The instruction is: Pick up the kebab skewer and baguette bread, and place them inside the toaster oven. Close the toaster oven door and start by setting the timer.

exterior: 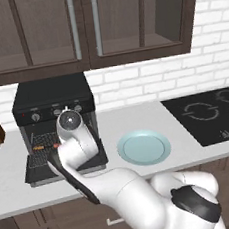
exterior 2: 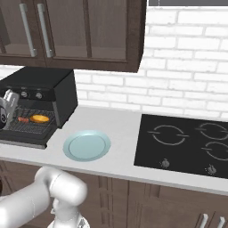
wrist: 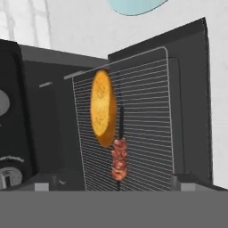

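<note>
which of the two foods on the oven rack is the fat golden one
The baguette bread, a smooth golden oval loaf; the kebab skewer beside it is a thin stick with red-brown chunks.

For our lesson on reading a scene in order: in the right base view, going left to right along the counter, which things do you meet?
Toaster oven with its door down and the kebab skewer and baguette bread on its rack → pale blue plate → black cooktop.

No readable text, labels, brands or numbers on anything here
</note>
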Available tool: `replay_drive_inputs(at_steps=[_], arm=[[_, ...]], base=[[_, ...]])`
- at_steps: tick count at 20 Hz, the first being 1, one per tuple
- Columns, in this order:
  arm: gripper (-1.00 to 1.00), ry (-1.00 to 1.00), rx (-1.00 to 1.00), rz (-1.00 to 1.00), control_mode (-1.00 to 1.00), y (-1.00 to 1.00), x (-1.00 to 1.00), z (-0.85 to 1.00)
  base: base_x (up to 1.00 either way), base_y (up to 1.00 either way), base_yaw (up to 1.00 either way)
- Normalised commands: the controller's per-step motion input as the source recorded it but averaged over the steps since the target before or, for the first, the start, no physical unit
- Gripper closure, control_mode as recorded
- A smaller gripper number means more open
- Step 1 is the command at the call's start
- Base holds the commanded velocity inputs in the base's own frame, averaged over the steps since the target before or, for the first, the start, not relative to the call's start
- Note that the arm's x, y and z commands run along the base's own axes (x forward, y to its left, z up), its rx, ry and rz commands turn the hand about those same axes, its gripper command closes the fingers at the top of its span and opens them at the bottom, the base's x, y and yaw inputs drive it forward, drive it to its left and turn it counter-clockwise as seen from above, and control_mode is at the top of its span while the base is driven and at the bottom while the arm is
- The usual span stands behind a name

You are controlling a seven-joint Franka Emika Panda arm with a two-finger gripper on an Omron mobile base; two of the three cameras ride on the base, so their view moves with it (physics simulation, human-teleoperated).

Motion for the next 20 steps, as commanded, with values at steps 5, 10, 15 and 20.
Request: replay_drive_inputs(at_steps=[5,10,15,20], arm=[[-1.0,0.04,-0.25,0.19,-1.0,-0.01,-0.13,0.0],[-1.0,0.19,-0.26,0.13,-1.0,0.04,-0.01,0.04],[-1.0,0.11,-0.25,0.18,-1.0,0.0,-0.18,-0.07],[-1.0,0.08,-0.29,0.15,-1.0,0.0,-0.19,-0.19]], base=[[0.0,0.0,0.0],[0.0,0.0,0.0],[0.0,0.0,0.0],[0.0,0.0,0.0]])
